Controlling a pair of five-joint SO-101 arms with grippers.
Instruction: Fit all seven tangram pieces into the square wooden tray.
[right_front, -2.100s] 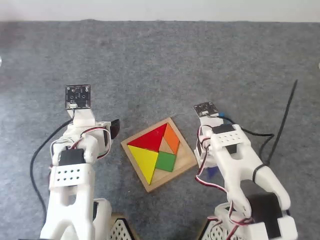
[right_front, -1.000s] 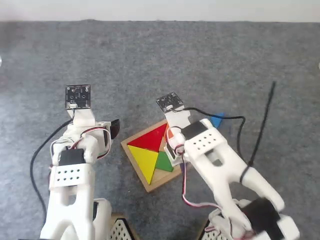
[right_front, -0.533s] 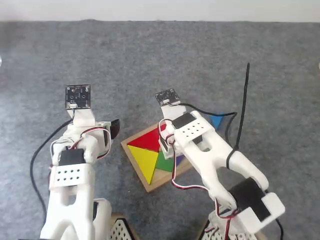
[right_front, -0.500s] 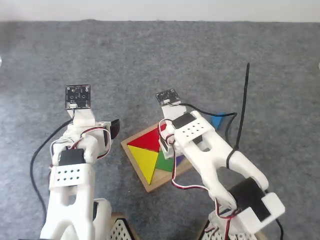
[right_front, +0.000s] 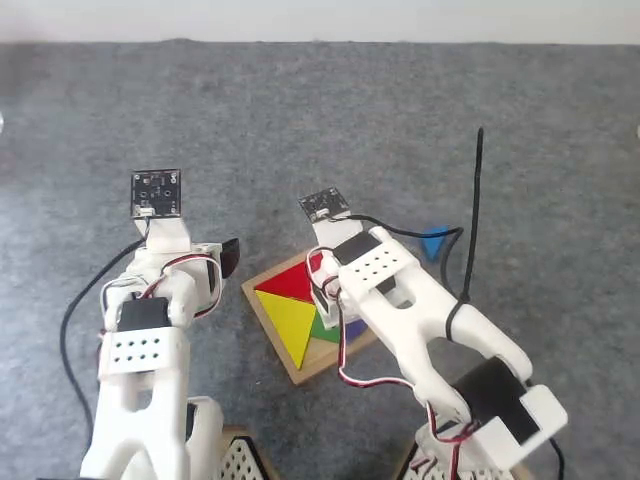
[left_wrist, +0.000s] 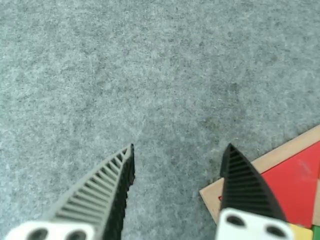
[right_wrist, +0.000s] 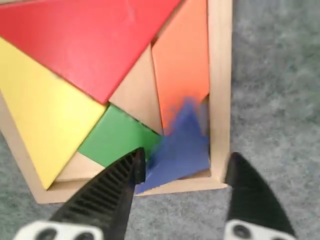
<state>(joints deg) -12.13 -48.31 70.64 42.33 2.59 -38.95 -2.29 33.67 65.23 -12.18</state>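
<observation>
Grey felt table (right_front: 400, 120); right gripper (right_wrist: 186, 156) spread over blue triangle (right_wrist: 180, 141) at wooden tray (right_wrist: 220, 75) corner; left gripper (left_wrist: 180, 148) spread. Likely light, rigid, smooth: pinch opposite edges.

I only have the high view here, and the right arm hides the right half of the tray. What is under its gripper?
Observer: A blue-violet piece lies in the corner of the tray beside the orange piece, between the fingers of the right gripper.
Operator: Is it gripped?
Observer: No, the jaws stand wide open on either side of it.
Operator: Any gaps inside?
Observer: Yes, a bare wooden triangle shows between the red piece, the orange piece and the green piece.
</observation>
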